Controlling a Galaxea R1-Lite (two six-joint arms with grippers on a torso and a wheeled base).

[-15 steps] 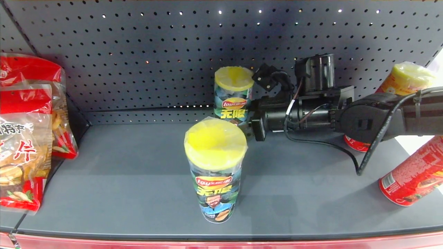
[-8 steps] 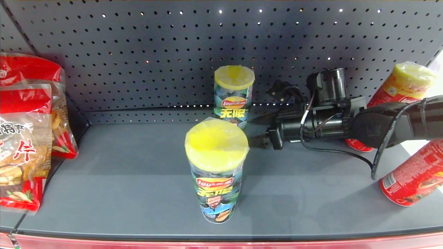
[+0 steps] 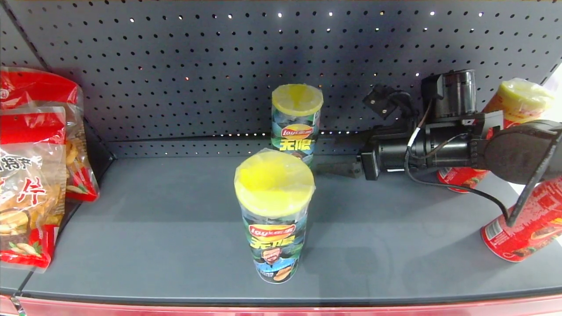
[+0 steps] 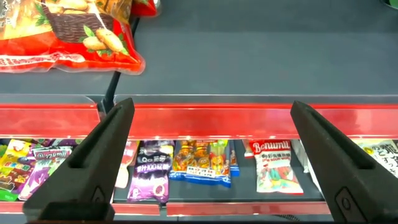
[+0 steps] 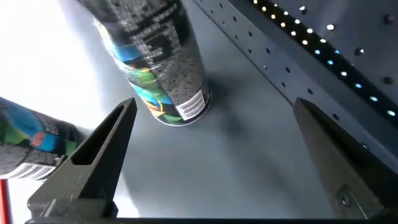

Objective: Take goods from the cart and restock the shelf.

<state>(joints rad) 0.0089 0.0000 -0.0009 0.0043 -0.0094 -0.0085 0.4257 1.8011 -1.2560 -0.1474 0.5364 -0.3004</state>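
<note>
My right pincer (image 3: 336, 168) hung open and empty just beside the back can (image 3: 297, 120). That can stood upright on the shelf (image 3: 167, 228) against the pegboard (image 3: 197, 66), with a 2nd can (image 3: 273, 215) upright in front of it. My left pincer (image 4: 212, 104) gaped open, empty, before the shelf's red edge (image 4: 211, 121)

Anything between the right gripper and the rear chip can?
Nothing: in the head view the stretch of shelf between the open right gripper and the rear chip can is bare. The right wrist view agrees, with the can apart from both fingers.
</note>
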